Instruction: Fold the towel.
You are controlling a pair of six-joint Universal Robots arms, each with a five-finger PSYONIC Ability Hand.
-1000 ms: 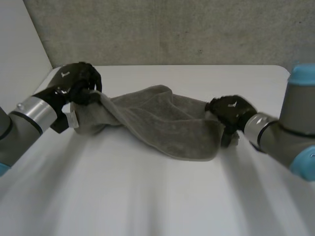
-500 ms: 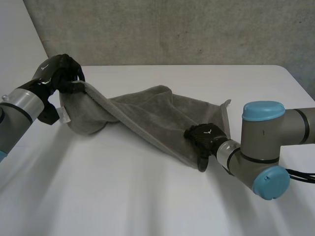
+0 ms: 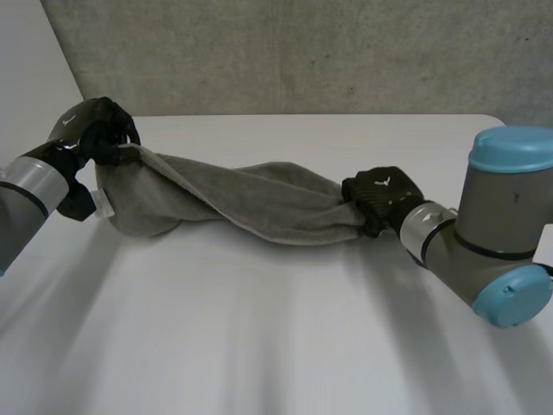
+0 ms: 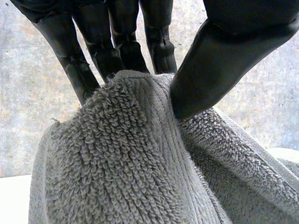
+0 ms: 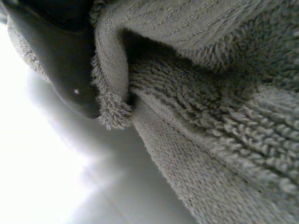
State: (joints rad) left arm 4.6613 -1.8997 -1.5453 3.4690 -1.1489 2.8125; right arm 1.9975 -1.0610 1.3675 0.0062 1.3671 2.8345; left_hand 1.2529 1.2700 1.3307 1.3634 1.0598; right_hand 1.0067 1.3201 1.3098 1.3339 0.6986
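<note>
A grey towel (image 3: 251, 203) hangs stretched as a twisted band between both hands, just above the white table (image 3: 259, 337). My left hand (image 3: 91, 130) holds its left end raised at the table's far left. In the left wrist view the fingers (image 4: 98, 46) and thumb pinch the towel's hem (image 4: 131, 163) between them. My right hand (image 3: 380, 197) is curled on the towel's bunched right end. In the right wrist view a black finger (image 5: 56, 51) presses a fold of towel (image 5: 210, 116) into the palm. The left part sags in a pouch onto the table.
A grey wall (image 3: 302, 52) runs behind the table's far edge. My right arm's elbow with its blue cap (image 3: 510, 294) sits low over the table's right side. Bare table lies in front of the towel.
My right hand left the towel's front edge, went right and back, and closed on its right end. The towel drew out from a loose heap into a taut twisted band. The left hand kept its grip.
</note>
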